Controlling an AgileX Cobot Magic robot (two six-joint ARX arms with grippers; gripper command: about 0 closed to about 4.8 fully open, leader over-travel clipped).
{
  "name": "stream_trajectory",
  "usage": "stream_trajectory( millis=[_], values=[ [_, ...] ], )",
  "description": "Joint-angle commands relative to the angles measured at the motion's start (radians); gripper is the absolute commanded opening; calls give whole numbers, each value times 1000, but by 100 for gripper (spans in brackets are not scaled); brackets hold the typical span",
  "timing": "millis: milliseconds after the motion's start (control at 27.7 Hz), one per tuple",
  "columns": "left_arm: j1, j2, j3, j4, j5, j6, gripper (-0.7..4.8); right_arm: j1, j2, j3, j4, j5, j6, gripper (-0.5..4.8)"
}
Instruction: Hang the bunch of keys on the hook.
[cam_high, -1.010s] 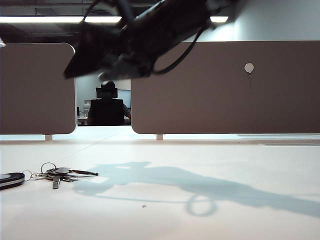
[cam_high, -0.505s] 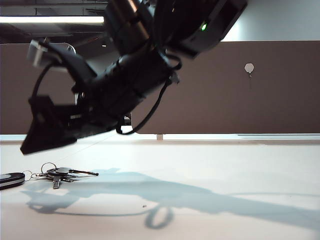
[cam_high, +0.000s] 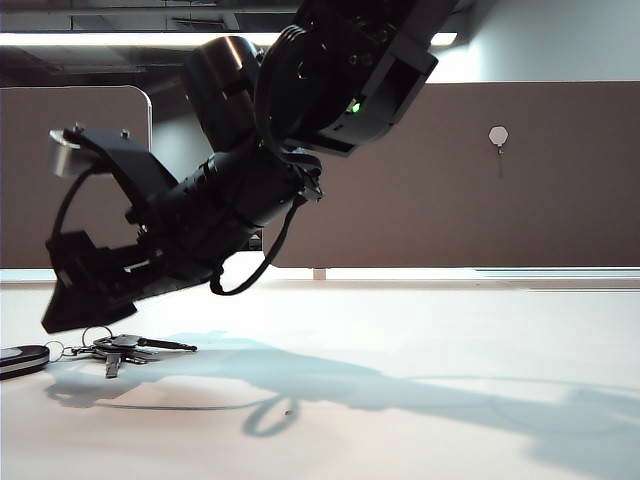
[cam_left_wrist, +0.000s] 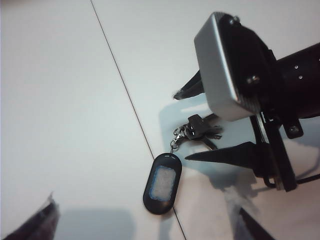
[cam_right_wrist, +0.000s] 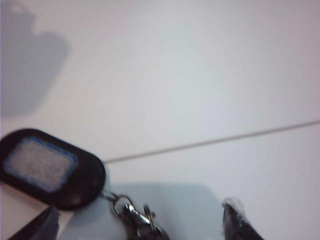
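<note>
We see the black fob (cam_high: 22, 359) lying left of our right gripper (cam_high: 85, 300), whose jaws stand wide and empty just above the bunch of keys (cam_high: 120, 349). If we close off-centre, the flat keys may skid away. The hook (cam_high: 498, 136) sits far to its right. Our left gripper (cam_left_wrist: 30, 222) hangs apart, open and empty.
</note>
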Motion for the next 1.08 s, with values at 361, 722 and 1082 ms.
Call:
stream_trajectory(
  millis=[361, 722, 1082],
  values=[
    [0, -8, 3, -12, -21, 1, 479, -12, 11, 5, -26, 34, -37, 201],
    [0, -12, 3, -15, -21, 0, 479, -12, 31, 5, -23, 26, -42, 196],
    [0, -21, 3, -15, -20, 0, 479, -11, 31, 5, 30, 26, -41, 115]
  ],
)
